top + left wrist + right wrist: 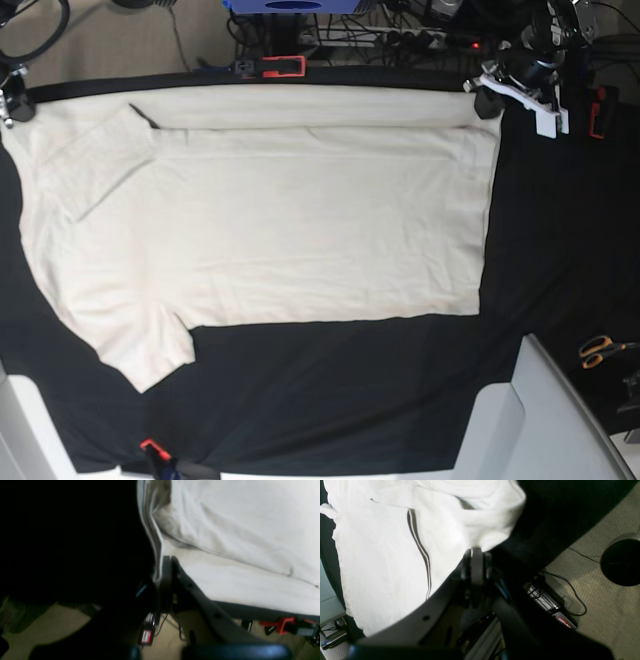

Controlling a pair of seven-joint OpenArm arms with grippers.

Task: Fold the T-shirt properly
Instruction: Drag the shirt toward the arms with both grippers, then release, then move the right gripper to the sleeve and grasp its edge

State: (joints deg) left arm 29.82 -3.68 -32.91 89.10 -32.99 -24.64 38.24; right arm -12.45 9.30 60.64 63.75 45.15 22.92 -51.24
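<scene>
The cream T-shirt [270, 220] lies spread on the black tablecloth [350, 390]. Its neck end points left, and its far edge is folded over into a long band [310, 108] along the back of the table. My left gripper [483, 100] is at the far right corner of that band, shut on the shirt's hem edge [157, 555]; its fingers [167, 567] press together. At the far left corner my right gripper [10, 98] is shut on a bunch of the cloth [485, 540], with its fingers [476, 557] closed beneath it.
Red clamps [283, 67] [150, 446] pin the tablecloth at back and front. Orange-handled scissors [600, 349] lie at the right edge. A grey-white slab [540, 420] stands at the front right. Cables and a power strip [545, 601] lie on the floor past the table.
</scene>
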